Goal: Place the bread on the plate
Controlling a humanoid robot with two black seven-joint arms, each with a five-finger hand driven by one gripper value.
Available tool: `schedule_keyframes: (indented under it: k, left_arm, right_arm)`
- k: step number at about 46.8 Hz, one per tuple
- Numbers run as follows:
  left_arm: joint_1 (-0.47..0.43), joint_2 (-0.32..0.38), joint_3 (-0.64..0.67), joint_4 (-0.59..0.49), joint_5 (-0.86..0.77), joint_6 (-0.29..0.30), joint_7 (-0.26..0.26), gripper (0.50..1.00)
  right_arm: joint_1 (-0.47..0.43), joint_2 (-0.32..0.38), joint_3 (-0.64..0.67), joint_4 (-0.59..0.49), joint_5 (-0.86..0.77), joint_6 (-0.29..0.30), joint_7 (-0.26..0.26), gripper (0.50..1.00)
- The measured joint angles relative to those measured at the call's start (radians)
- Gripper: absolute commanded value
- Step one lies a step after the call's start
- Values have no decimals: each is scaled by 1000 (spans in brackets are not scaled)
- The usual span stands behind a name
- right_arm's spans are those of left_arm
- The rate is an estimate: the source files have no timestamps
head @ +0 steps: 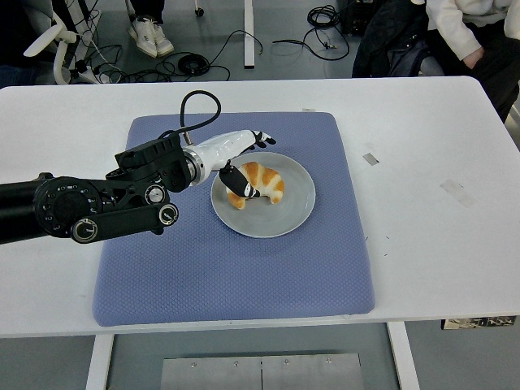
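A golden croissant (260, 184) lies on the left half of a round white plate (291, 210) that sits on the blue mat (236, 260). My left hand (244, 159) hovers at the plate's left rim, right beside the bread. Its fingers (262, 139) are stretched out away from the croissant, while the thumb still rests against the bread's near-left end. The hand holds nothing. My black left arm (81, 207) comes in from the left edge. The right arm does not show.
The blue mat covers the middle of the white table (431, 227). Small tape marks (371, 158) lie on the table to the right. A seated person (467, 32) shows at the top right, with cables and chair legs on the floor behind.
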Motion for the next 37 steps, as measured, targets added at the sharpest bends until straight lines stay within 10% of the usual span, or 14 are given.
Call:
schedule_keyframes:
  k: [14,24,37]
  left_arm:
    - [-2,38,-134,2,-167,20,-13,849]
    - [20,157,-227,1,-311,8,-118,849]
    - [68,278,-392,63,-444,-175,-230,827]
  right_arm:
    - [0,0,0,0,0,0,0,1000]
    - [0,0,0,0,0,0,-1,1000]
    - [0,0,0,0,0,0,0,1000]
